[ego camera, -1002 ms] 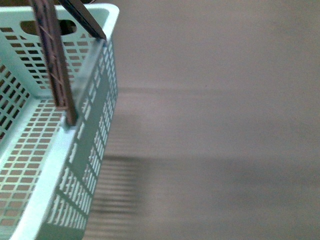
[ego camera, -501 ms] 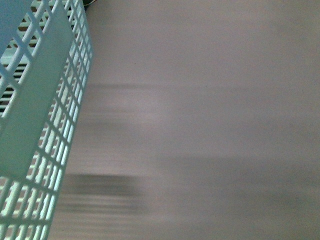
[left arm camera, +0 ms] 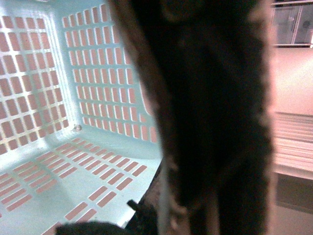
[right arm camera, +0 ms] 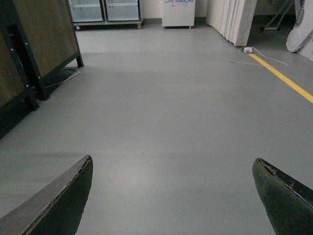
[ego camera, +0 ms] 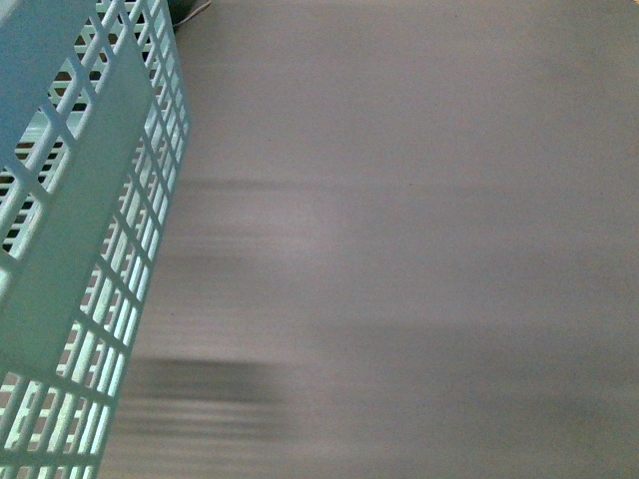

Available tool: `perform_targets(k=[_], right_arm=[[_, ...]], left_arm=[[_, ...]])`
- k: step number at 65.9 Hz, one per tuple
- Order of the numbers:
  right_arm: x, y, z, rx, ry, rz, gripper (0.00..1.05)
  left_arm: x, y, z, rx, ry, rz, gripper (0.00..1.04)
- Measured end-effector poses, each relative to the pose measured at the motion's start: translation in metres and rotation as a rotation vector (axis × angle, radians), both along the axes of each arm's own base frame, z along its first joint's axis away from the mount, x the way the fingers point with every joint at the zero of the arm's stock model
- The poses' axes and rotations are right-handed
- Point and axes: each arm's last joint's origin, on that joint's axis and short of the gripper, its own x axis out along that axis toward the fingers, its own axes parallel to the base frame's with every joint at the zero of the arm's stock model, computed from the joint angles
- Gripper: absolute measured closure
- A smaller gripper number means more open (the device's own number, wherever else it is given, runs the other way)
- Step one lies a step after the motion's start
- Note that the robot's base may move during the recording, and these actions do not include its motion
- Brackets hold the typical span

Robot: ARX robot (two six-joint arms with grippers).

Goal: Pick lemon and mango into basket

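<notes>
The turquoise basket [ego camera: 70, 249] fills the left edge of the front view, its slotted side tilted close to the camera. In the left wrist view I look into the basket [left arm camera: 73, 147]: its lattice walls and bottom hold nothing visible. A dark brown handle [left arm camera: 215, 98] blocks the middle of that view, and my left gripper is shut on the basket there, its jaws hidden. My right gripper [right arm camera: 173, 166] is open over bare grey floor, nothing between its fingers [right arm camera: 63, 196]. No lemon or mango shows in any view.
The front view is blurred grey floor [ego camera: 419, 249]. The right wrist view shows a wooden-panelled stand on black legs [right arm camera: 34, 54], glass-door cabinets [right arm camera: 105, 12], a yellow floor line [right arm camera: 286, 78] and white panels [right arm camera: 234, 19].
The basket has swung up and left in the front view: a second ago its open top and handle showed, now only its outer side wall does.
</notes>
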Motion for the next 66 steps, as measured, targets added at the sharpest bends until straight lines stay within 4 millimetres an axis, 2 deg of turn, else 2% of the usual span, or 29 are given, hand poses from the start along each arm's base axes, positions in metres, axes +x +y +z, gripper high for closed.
perform_targets(k=[66], right_arm=[[0.0, 0.0, 0.0, 0.0, 0.0, 0.0, 0.09]], left_arm=[[0.0002, -0.0001, 0.0005, -0.001, -0.001, 0.0, 1.0]])
